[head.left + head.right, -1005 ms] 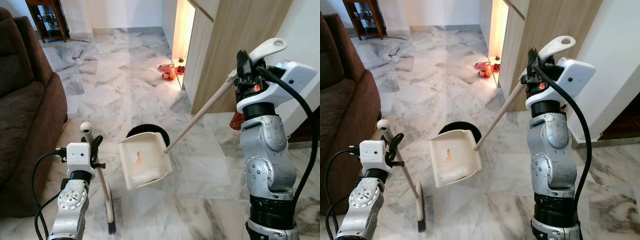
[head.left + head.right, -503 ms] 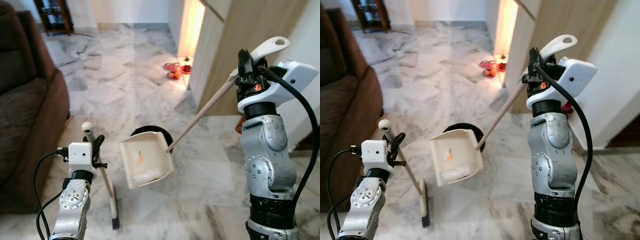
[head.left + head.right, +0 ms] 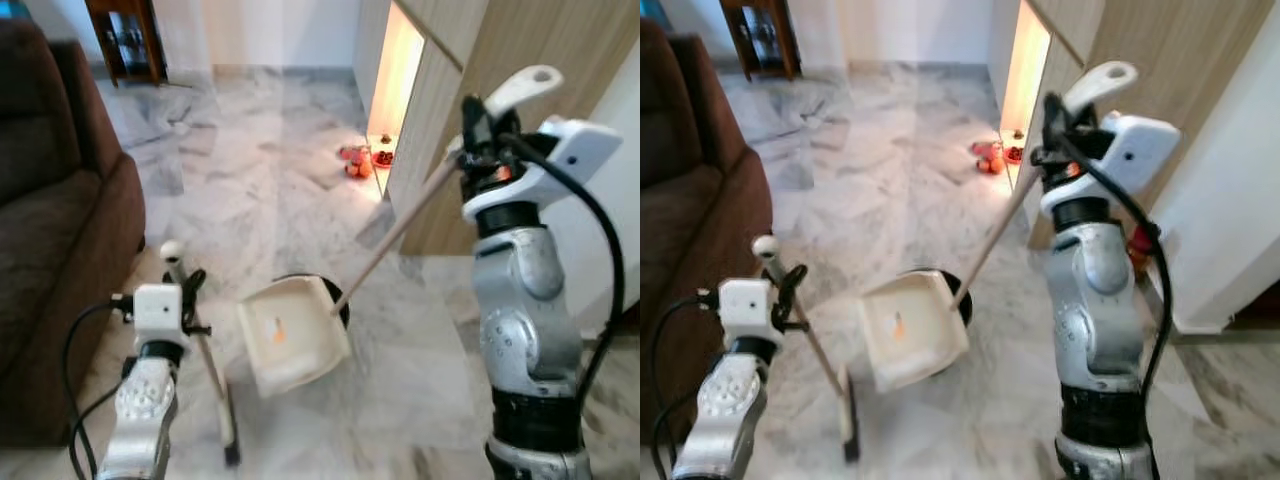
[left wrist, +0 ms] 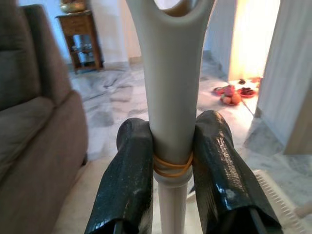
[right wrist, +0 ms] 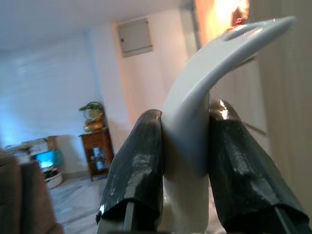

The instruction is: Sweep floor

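My left gripper (image 3: 187, 290) is shut on the white handle of a short broom (image 3: 207, 357), whose dark bristles rest on the marble floor (image 3: 250, 190) at the lower left. In the left wrist view both black fingers (image 4: 127, 180) clamp the broom handle (image 4: 169, 102). My right gripper (image 3: 478, 125) is shut on the grey grip (image 5: 192, 122) of a long wooden-handled dustpan (image 3: 292, 334). The cream pan hangs tilted above a black round object (image 3: 335, 297) on the floor, with a small orange speck inside it.
A brown sofa (image 3: 50, 260) stands close on the left. A wooden cabinet wall (image 3: 480, 60) rises on the right, with a lit niche and orange and red items (image 3: 360, 160) on the floor beside it. A small wooden shelf (image 3: 125, 40) stands far back.
The whole view has shifted and blurred, so the camera has moved. Both grippers keep their holds. The dustpan sits slightly lower in the picture.
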